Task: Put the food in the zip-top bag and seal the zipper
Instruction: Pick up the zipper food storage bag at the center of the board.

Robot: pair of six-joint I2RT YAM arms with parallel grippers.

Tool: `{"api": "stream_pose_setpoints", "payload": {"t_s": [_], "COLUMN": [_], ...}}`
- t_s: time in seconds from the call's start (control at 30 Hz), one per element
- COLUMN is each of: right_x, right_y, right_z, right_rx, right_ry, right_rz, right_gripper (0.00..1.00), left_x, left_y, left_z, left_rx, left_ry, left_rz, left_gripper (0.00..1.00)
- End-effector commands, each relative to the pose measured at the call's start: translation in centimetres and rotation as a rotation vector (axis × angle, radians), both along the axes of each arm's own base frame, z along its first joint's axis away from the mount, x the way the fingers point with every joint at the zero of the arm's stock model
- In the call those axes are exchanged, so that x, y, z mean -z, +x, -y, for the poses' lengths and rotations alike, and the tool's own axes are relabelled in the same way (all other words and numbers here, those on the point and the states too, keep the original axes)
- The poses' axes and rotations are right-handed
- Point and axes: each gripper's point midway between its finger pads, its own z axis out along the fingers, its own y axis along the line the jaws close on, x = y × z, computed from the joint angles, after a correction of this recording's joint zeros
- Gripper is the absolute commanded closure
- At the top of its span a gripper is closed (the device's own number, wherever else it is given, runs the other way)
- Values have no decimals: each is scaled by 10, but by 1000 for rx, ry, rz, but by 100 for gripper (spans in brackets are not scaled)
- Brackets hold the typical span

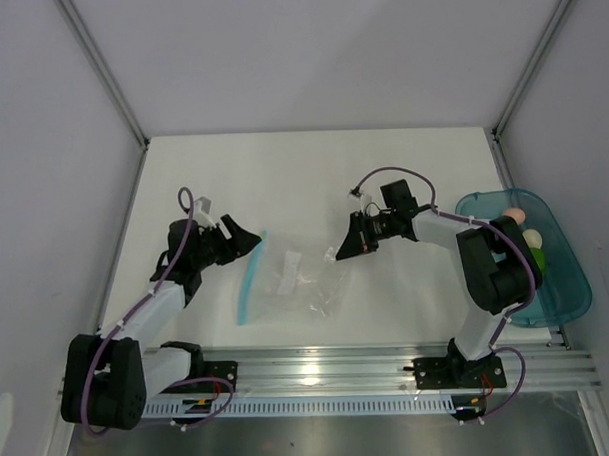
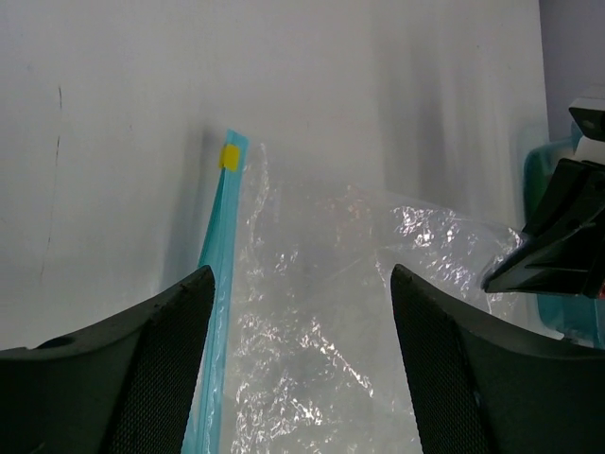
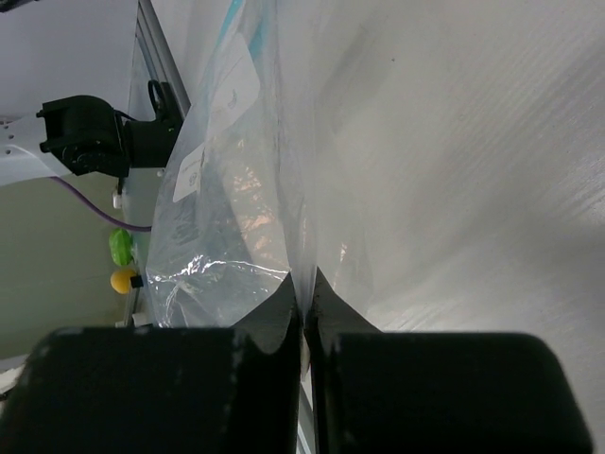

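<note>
Centre of the top view, the zip-top bag (image 1: 296, 280) lies flat and empty on the table (image 1: 313, 178), with its zipper (image 1: 249, 285) running down the bag's left edge. My right gripper (image 1: 343, 245) has the bag's upper right corner pinched. The right wrist view shows its jaws closed tight on the clear film. My left gripper (image 1: 249, 240) hangs at the zipper's upper end, jaws wide apart and gripping nothing. In the left wrist view the teal strip runs just beside the left finger (image 2: 142, 378).

Far right, the food (image 1: 531, 238) sits in the teal tray (image 1: 575, 284), none of it bagged. I reckon this is the mouth-opening step. Next, the left jaws need to settle over one zipper lip only, close, and lift it while the right hold anchors the bag.
</note>
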Motion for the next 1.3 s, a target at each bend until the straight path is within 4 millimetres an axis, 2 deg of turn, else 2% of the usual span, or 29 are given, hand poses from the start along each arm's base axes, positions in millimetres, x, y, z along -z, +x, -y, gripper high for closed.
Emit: {"api": "stream_pose_setpoints", "payload": {"t_s": [0.0, 0.17, 0.4, 0.53, 0.6, 0.77, 0.87, 1.03, 1.27], "right_x": [-12, -16, -19, -21, -24, -26, -28, -29, -33], "right_y": [1, 2, 4, 5, 5, 5, 5, 3, 7], "right_z": [-1, -2, -4, -5, -5, -4, -4, -4, -6], "right_rx": [-17, -4, 7, 12, 16, 21, 23, 22, 22], "right_ry": [42, 60, 81, 84, 86, 87, 89, 90, 107], "right_rz": [53, 52, 55, 51, 56, 58, 52, 58, 70], "right_gripper": [94, 89, 88, 88, 88, 87, 87, 87, 87], "left_x": [7, 25, 36, 37, 38, 41, 49, 48, 58], "left_y": [-2, -16, -26, -32, -36, -40, -42, -41, -45], "left_z": [3, 4, 7, 18, 22, 25, 19, 7, 8], "left_rx": [7, -5, 6, 47, 64, 83, 50, -11, 1], "left_ry": [-39, -78, -95, -154, -171, -176, -151, -105, -98], "left_rz": [-5, -62, -101, -102, -111, -118, -147, -103, -129], "left_gripper": [24, 24, 25, 30, 39, 43, 42, 40, 38]}}
